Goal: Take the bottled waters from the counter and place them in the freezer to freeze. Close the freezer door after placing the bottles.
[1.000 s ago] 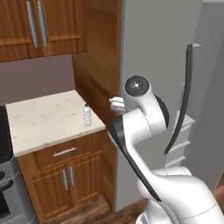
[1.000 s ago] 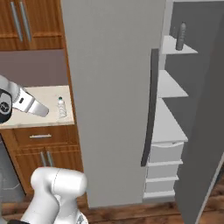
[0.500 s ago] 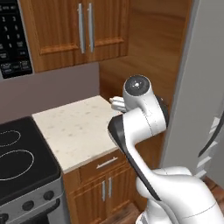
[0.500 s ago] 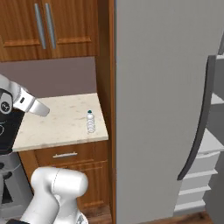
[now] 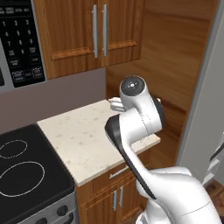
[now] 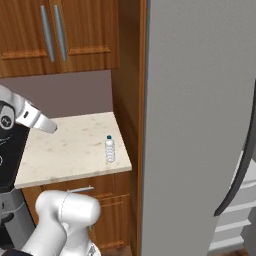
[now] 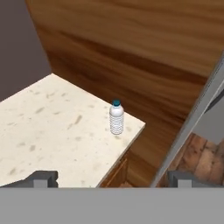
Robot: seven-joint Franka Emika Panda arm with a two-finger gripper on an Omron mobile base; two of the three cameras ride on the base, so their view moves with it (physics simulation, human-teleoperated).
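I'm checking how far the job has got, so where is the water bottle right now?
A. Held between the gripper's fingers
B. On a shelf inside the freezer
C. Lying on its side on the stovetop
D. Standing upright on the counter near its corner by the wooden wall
D. The water bottle stands upright on the counter near its corner by the wooden wall, while the open gripper is apart from it.

Both base views look down from behind the arm; hand view faces the counter (image 7: pixel 52 127) corner, closer; all share it.
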